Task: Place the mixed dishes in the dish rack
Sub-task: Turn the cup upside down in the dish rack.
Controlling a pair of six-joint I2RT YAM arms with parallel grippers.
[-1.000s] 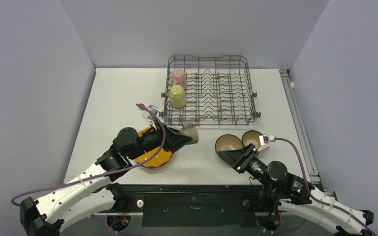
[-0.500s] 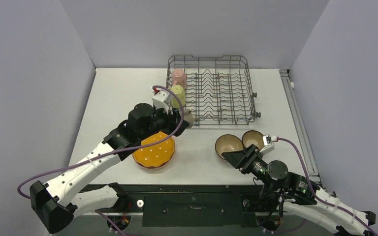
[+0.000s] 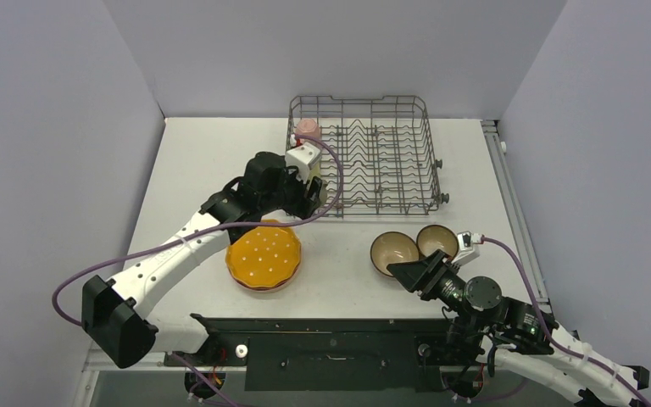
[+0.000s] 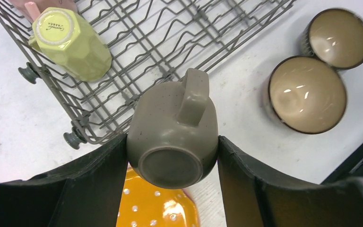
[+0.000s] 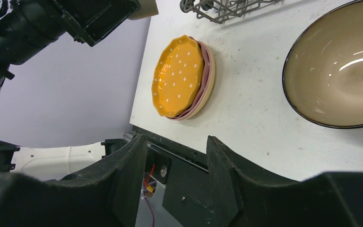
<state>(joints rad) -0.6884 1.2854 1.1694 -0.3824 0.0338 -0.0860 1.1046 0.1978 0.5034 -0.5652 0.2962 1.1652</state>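
Observation:
My left gripper [image 4: 172, 153] is shut on the small grey-olive cup [image 4: 172, 135], held base toward the camera with its handle up. In the top view the left gripper [image 3: 312, 195] hangs over the near-left corner of the dish rack [image 3: 358, 99]. The pale yellow mug [image 4: 71, 40] and the pink mug [image 3: 308, 127] lie in the rack's left end. The orange dotted plate [image 3: 263, 257] sits on the pink plate [image 5: 208, 80]. Two brown bowls [image 3: 392, 251] [image 3: 434, 239] sit side by side. My right gripper [image 3: 407, 273] is open and empty, just short of the nearer bowl.
The rack's wire floor and tines [image 4: 137, 42] lie right beyond the cup. The table's black front edge [image 5: 203, 156] runs under my right gripper [image 5: 176, 156]. Grey walls close in the left, back and right sides.
My left arm has carried the cup from over the orange plate away and down to the rack's near-left corner. The plate is now uncovered. My right gripper has barely moved.

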